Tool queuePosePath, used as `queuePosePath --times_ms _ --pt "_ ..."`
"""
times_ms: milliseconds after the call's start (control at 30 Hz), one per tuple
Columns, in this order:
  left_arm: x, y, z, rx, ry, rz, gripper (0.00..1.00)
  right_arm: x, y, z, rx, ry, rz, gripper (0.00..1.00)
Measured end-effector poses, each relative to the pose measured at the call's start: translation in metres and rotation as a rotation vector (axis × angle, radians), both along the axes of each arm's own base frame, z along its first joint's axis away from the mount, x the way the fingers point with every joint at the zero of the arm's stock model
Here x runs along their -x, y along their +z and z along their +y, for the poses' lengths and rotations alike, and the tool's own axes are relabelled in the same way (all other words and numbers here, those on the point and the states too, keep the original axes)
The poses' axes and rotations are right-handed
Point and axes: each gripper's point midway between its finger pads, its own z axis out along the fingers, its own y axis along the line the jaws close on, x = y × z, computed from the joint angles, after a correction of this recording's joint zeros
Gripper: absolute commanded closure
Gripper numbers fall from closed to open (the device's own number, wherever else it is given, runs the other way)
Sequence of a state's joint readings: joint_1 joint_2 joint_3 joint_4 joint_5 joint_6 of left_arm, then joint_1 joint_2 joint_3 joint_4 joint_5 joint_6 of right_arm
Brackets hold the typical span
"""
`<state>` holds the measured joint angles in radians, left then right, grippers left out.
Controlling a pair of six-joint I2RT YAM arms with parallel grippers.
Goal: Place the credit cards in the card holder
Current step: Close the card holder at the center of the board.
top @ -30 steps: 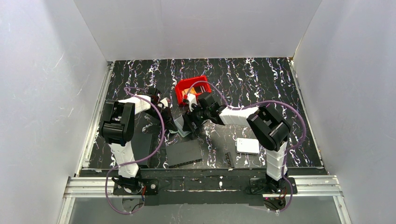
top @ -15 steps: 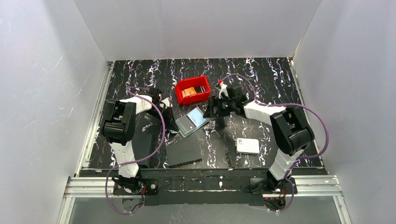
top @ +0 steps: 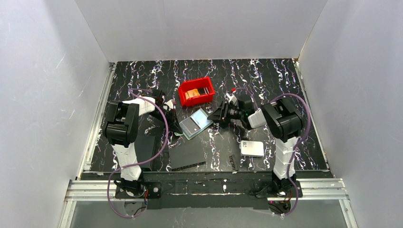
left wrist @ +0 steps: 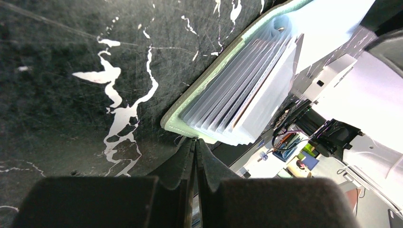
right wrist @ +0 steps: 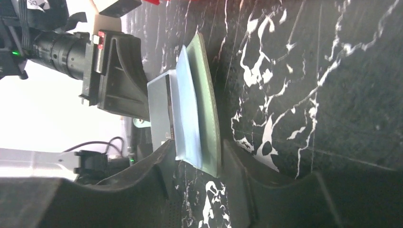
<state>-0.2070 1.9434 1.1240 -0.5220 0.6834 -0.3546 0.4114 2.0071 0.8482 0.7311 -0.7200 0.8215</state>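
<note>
- Grey-green and spread open, the card holder (top: 196, 122) lies on the table (top: 266, 80) between the two arms, its pale pockets fanned upward.
- The credit cards (top: 192, 93) – orange and tan ones at least – are seen in the red bin (top: 195, 81) just beyond the holder; one pale card seems to be seated in a pocket, though that cannot be told for certain.
- The left end effector (left wrist: 195, 142) is pressed shut, its tips meeting right at the holder's rounded rim. Whether a flap is nipped between them cannot be told.
- The right end effector (right wrist: 199, 152) is spread partway and nothing is carried in it; the holder's near corner lies between its fingers.
- The step in hand is judged to be settling the holder before another card is fetched.
- It is done well if the rim is kept pinned by the left side, so that the pockets are not dragged when the right side works.
- Any closing on the corner should be made gently – the thin pockets could be creased.
- A card should be taken by one short edge and slid in along the pocket's line.
- The left arm is folded, elbow high, forearm reaching right and low.
- The right arm is doubled back, forearm reaching left, wrist rolled on its side so that one finger is set near the table and the other above.
</note>
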Motion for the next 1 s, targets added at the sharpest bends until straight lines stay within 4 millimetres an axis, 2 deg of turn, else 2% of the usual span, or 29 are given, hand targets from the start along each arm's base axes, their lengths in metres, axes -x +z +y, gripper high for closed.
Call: queuePosePath --times_ms 133,267,400,533,667,733,833,900,1000 --pt "0.000 0.001 -0.001 0.002 -0.001 0.000 0.98 0.010 -0.007 0.004 -0.099 -0.011 0.077 0.72" --pt "0.000 0.001 -0.002 -0.003 -0.007 -0.002 0.98 0.018 -0.002 0.005 -0.161 -0.016 0.114 0.98" --pt "-0.001 0.002 -0.012 -0.008 -0.031 -0.011 0.93 0.022 0.014 0.003 -0.193 -0.011 0.085 0.99" --pt "-0.008 0.003 -0.035 0.019 -0.046 -0.021 0.89 0.024 0.039 -0.011 -0.110 -0.026 -0.020 0.99" --pt "-0.024 0.006 -0.060 0.064 -0.050 -0.037 0.67 0.019 0.059 -0.028 0.047 -0.048 -0.165 0.99" --pt "-0.031 0.010 -0.072 0.096 -0.049 -0.044 0.60 0.017 0.058 -0.036 0.124 -0.050 -0.207 0.99" --pt "-0.035 0.014 -0.081 0.122 -0.049 -0.056 0.54 0.020 0.040 -0.049 0.242 -0.038 -0.220 0.99" --pt "-0.034 0.016 -0.084 0.132 -0.052 -0.053 0.51 0.023 0.027 -0.057 0.309 -0.032 -0.211 0.99" --pt "-0.033 0.017 -0.083 0.136 -0.057 -0.059 0.47 0.024 0.023 -0.066 0.372 -0.036 -0.236 0.99"
